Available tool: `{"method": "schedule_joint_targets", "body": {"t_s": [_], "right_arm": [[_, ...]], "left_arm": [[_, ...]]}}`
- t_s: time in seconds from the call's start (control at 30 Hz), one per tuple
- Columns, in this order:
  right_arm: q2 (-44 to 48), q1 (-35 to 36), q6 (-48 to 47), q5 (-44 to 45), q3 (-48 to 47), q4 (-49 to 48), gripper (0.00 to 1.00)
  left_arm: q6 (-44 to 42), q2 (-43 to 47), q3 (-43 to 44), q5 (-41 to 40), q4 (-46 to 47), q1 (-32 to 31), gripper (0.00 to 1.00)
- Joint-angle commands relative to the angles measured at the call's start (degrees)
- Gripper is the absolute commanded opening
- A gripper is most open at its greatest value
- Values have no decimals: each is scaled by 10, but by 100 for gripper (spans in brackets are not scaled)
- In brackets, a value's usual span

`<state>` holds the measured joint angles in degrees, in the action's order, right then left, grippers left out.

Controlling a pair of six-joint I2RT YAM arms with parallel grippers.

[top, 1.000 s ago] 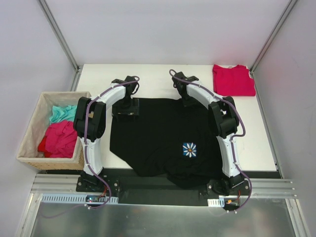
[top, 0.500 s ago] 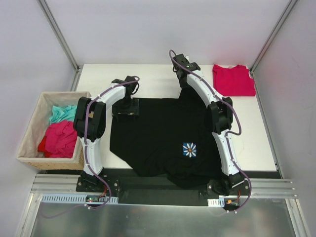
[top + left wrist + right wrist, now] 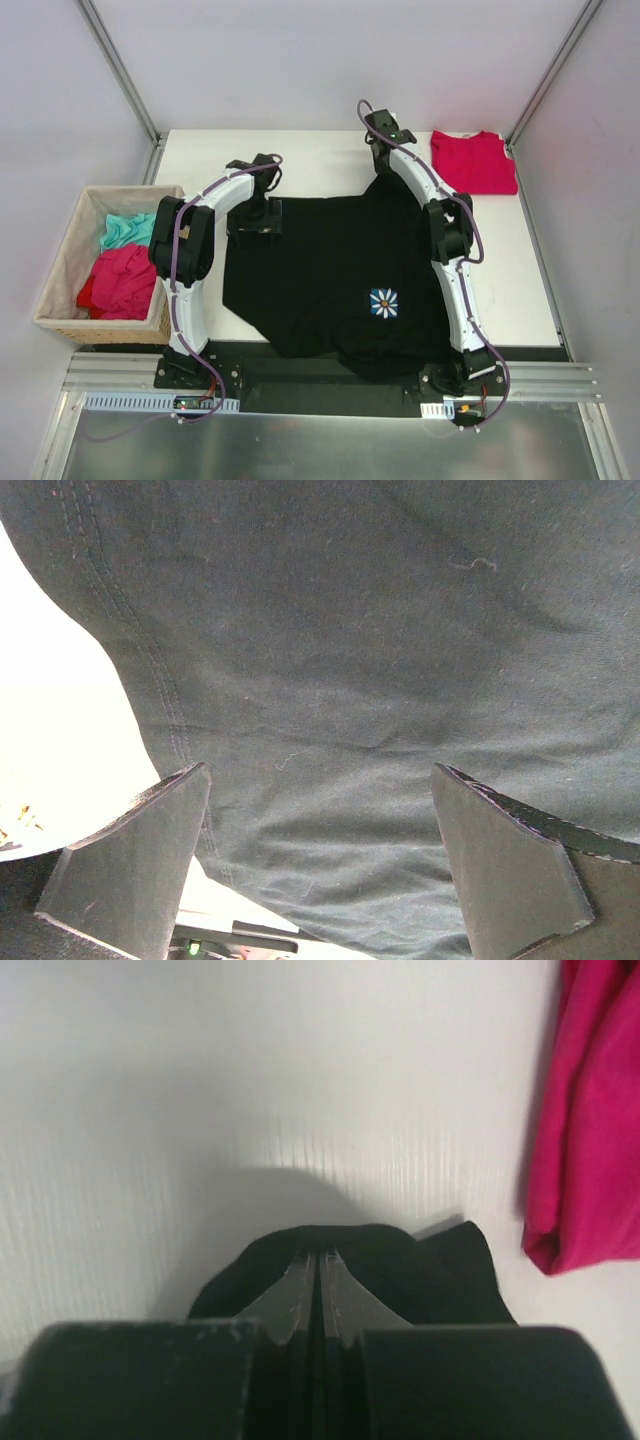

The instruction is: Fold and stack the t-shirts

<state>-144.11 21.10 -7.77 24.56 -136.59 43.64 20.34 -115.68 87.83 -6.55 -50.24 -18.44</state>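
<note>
Right gripper (image 3: 320, 1260), clamped on the one-o'clock hem of the black t-shirt (image 3: 320, 270) spread mid-table, sits near the folded red t-shirt (image 3: 473, 163) at two o'clock, while left gripper (image 3: 318, 775) stands wide open over its ten-o'clock corner.

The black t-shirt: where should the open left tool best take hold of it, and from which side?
Probably the stitched edge at the black t-shirt far-left corner, coming down from above. The cloth lies flat there on the table, directly under the left tool, and the right tool pinches the opposite far corner.
</note>
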Motion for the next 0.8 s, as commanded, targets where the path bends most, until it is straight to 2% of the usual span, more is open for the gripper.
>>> {"method": "schedule_joint_targets", "body": {"t_s": [0.0, 0.2, 0.27, 0.37, 0.4, 0.43, 0.47, 0.5, 0.53, 0.57, 0.77], "right_arm": [[29, 7, -28, 7, -9, -98, 1], [57, 10, -69, 4, 19, -191, 1], [54, 13, -78, -11, 12, -205, 1], [72, 23, -103, -42, 59, -262, 1], [71, 27, -108, -64, 66, -268, 4], [68, 30, -109, -74, 65, -270, 12], [67, 32, -111, -82, 66, -274, 46], [71, 40, -120, -98, 71, -279, 71], [74, 45, -129, -104, 89, -296, 91], [77, 51, -138, -110, 94, -302, 97], [106, 70, -159, -94, 114, -307, 96]], "left_arm": [[-5, 20, 9, -2, -18, -6, 93], [-6, 19, 9, 0, -18, -7, 93], [-6, 17, 9, 1, -18, -7, 93], [-6, 16, 9, 0, -18, -7, 93], [-6, 16, 9, 0, -17, -7, 93], [-7, 16, 9, 0, -18, -7, 93], [-7, 15, 9, 0, -19, -7, 93], [-7, 14, 10, 0, -19, -7, 93], [-7, 13, 9, 1, -18, -7, 93], [-7, 12, 10, 1, -17, -7, 93], [-7, 15, 10, 3, -19, -8, 93]]}}
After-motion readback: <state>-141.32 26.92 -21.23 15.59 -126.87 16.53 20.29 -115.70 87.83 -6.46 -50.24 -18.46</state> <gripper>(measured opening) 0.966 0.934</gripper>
